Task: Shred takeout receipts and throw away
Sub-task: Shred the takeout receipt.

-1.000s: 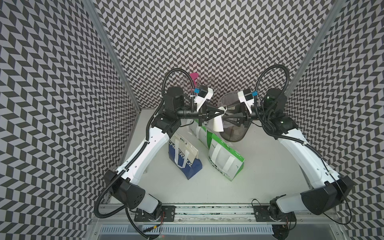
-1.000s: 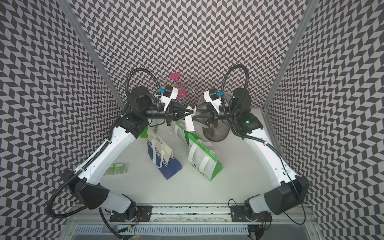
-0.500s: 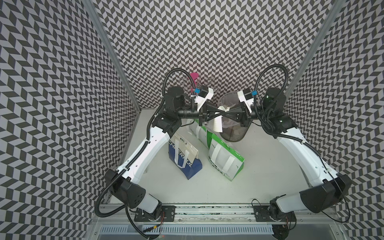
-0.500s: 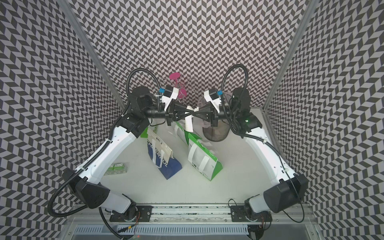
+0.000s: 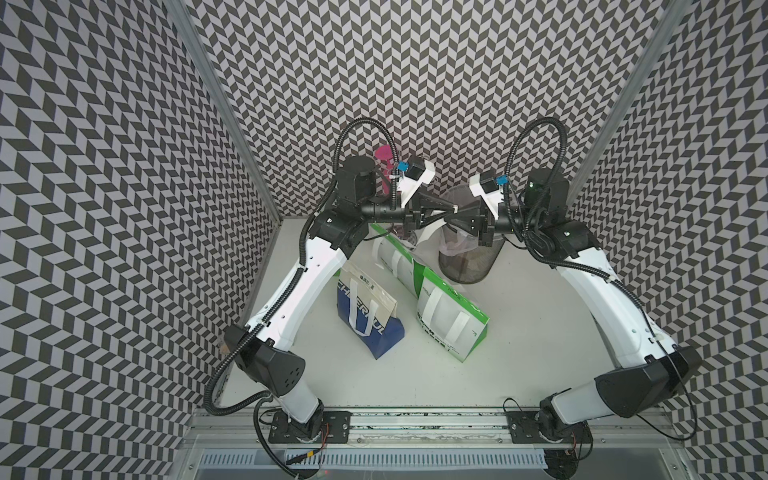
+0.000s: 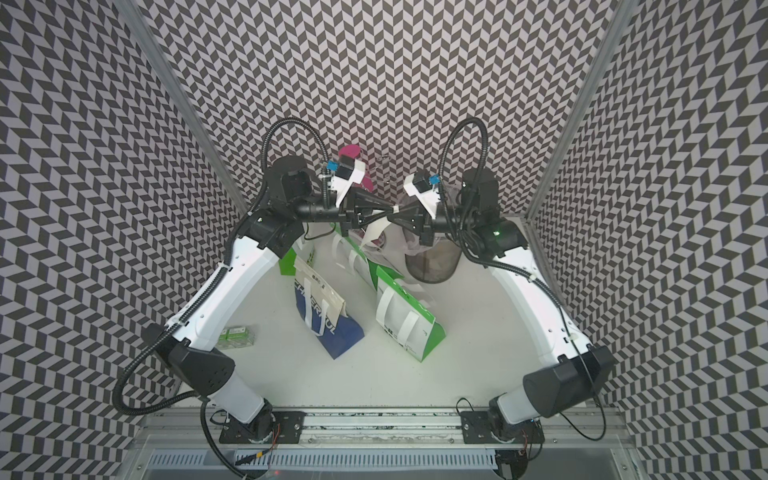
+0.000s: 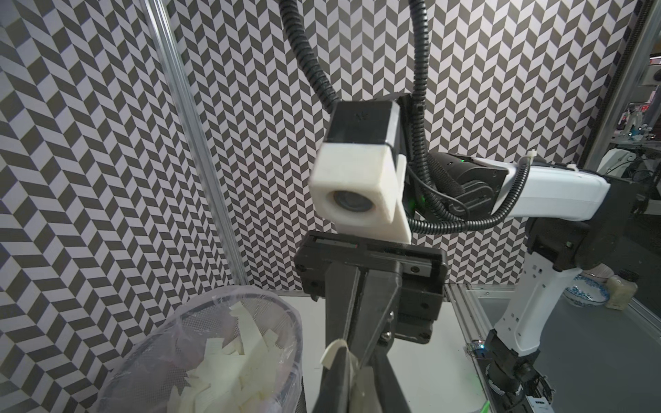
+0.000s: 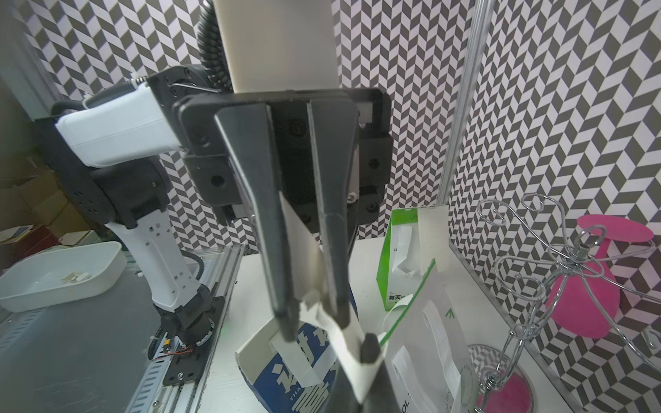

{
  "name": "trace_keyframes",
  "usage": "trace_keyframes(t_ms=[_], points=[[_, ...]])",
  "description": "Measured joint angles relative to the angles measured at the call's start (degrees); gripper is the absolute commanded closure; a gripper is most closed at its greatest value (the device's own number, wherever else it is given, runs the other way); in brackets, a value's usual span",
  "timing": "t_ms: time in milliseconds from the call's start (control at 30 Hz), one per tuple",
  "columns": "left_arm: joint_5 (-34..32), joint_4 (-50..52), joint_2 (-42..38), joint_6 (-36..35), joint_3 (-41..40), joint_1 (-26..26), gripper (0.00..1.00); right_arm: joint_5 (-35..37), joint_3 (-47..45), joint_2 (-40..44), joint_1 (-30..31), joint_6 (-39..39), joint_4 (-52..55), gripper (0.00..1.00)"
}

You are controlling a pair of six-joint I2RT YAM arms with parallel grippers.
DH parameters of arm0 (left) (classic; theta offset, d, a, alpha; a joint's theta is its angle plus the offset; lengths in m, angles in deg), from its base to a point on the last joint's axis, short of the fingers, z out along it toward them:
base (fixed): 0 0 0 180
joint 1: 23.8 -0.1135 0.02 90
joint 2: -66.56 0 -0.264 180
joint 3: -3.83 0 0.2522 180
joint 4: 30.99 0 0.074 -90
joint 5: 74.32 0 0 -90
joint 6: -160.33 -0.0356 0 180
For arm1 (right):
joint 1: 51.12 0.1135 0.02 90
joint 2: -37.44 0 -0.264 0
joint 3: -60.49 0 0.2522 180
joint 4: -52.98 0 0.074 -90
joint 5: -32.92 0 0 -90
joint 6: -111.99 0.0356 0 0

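**State.** In both top views the two grippers meet tip to tip at upper centre. The left gripper (image 5: 453, 208) is still closing on the receipt (image 8: 348, 357). The right gripper (image 5: 446, 217) is clenched on the same strip, just beside the left tips. The receipt's free tail hangs down and to the left of the contact point. The bin (image 5: 469, 266) stands right of centre, and shreds (image 7: 229, 361) already lie in its liner.

**Step.** We judge that a tear is about to be made, with one more piece to drop.

**Hazards.**
1. Slip instead of tear. The two grips sit almost together on thin paper. If we pull straight apart, the strip may slide out of one gripper and stay whole.
2. Missed drop. The contact point lies at about the bin's left rim, and we cannot tell whether it is over the opening. A piece let go here may land on the green bag (image 5: 453, 316) or the counter (image 5: 540, 353).
3. Tip contact. The grippers face each other closely, so a twist to start the tear may knock the fingers together.
4. Loose tail. The hanging end may catch on the bin rim.
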Motion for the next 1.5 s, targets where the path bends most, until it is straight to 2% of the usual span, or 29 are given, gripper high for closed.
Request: trace_keyframes(t_ms=[67,400,433,467,533,633,867,1000,1100,1333,1500], points=[[-0.85,1.66,0.48,-0.46,0.50,0.00,0.95,0.79,0.02,-0.26,0.00,-0.35,1.01,1.00],[-4.63,5.07,0.26,-1.95,0.57,0.13,1.00,2.80,0.02,-0.46,-0.11,-0.87,1.40,1.00],[-4.98,5.42,0.24,-2.03,0.57,0.13,1.00,2.89,0.02,-0.46,-0.11,-0.98,1.40,0.96],[-5.16,5.68,0.24,-2.10,0.57,0.13,1.00,2.84,-0.02,-0.46,-0.11,-1.03,1.36,0.85],[-5.62,6.34,0.24,-2.12,0.57,0.11,1.00,1.86,-0.22,-0.46,-0.33,-0.79,0.81,0.70],[-5.90,6.91,0.24,-2.10,0.57,0.07,1.00,-1.03,-1.33,-0.15,-0.42,0.09,-1.57,0.60],[-5.25,7.06,0.24,-1.66,0.90,0.00,1.00,-5.35,-2.56,0.11,-0.48,2.12,-5.01,0.74],[-4.37,6.82,0.24,-1.16,0.90,0.00,1.00,-5.84,-1.97,-0.42,-0.52,2.86,-5.40,0.86],[-4.26,6.69,0.24,-0.83,0.90,0.00,1.00,-5.99,-1.38,-1.16,-0.59,3.28,-5.33,1.00],[-5.16,6.25,0.24,-0.39,0.90,-0.13,1.00,-3.17,-0.20,-1.73,-0.22,2.51,-4.57,1.00],[-8.76,6.99,0.24,0.37,0.92,-0.22,1.00,7.23,-7.52,3.10,1.92,1.46,-11.72,1.00]])
